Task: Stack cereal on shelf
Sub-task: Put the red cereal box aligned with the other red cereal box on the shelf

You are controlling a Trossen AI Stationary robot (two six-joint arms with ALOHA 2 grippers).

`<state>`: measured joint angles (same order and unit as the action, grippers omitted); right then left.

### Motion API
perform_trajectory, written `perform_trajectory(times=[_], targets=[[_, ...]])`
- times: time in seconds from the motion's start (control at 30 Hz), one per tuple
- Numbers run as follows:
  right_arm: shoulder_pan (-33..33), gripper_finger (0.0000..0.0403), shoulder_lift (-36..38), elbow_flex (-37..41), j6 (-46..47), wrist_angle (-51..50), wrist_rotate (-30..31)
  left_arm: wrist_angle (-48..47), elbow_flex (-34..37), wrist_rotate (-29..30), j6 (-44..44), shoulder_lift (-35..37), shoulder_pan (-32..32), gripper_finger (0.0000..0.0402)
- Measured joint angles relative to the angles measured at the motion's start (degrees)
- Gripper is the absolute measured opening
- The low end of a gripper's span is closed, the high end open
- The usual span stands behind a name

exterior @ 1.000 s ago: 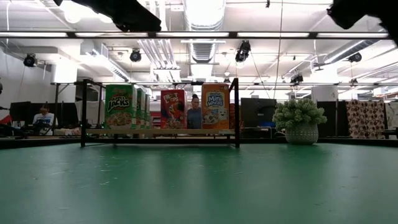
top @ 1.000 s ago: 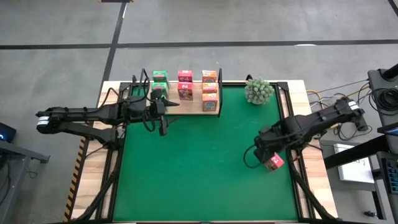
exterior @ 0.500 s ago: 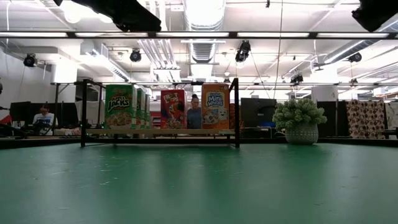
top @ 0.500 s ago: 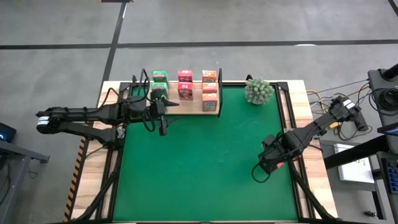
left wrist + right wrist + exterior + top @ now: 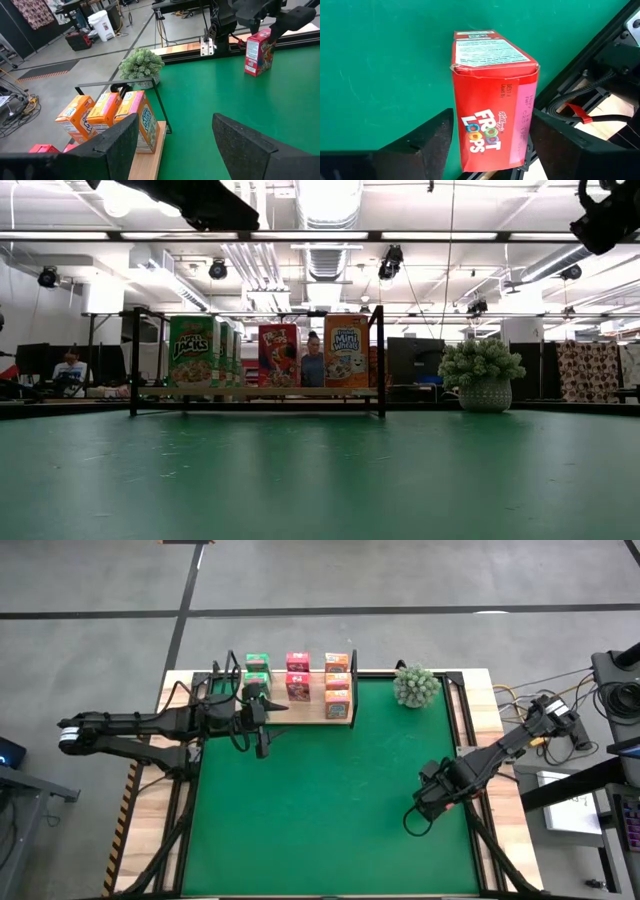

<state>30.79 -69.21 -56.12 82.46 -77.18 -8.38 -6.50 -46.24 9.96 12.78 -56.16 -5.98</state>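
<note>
right gripper (image 5: 485, 145) spread around a red box (image 5: 492, 97) near the mat's (image 5: 330, 800) right edge.
plant (image 5: 415, 686) beside shelf (image 5: 338, 720); left gripper (image 5: 172, 145) open there; three orange boxes (image 5: 107, 120).

High view: overhead, straight down on the whole table (image 5: 330, 790).
Low view: at mat height, level, facing the shelf (image 5: 255, 391) front-on, room behind.
Left wrist view: looks between its fingers (image 5: 117, 142), shelf near, red box (image 5: 258, 52) far beyond.
Right wrist view: very near, same red box between its fingers (image 5: 427, 137).
Shared: shelf and plant (image 5: 415, 685) in three views.
</note>
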Motion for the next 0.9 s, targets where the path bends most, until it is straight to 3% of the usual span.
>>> perform_trajectory(times=[0.4, 0.9], targets=[[0.0, 0.0196, 0.0, -0.5, 0.0, 0.5, 1.0, -0.9, 0.0, 0.0, 0.0, 0.0, 0.0, 0.0236], [0.0, 0.0192, 0.0, -0.5, 0.0, 1.6, 2.4, -1.2, 0.0, 0.0, 0.0, 0.0, 0.0, 0.0236]])
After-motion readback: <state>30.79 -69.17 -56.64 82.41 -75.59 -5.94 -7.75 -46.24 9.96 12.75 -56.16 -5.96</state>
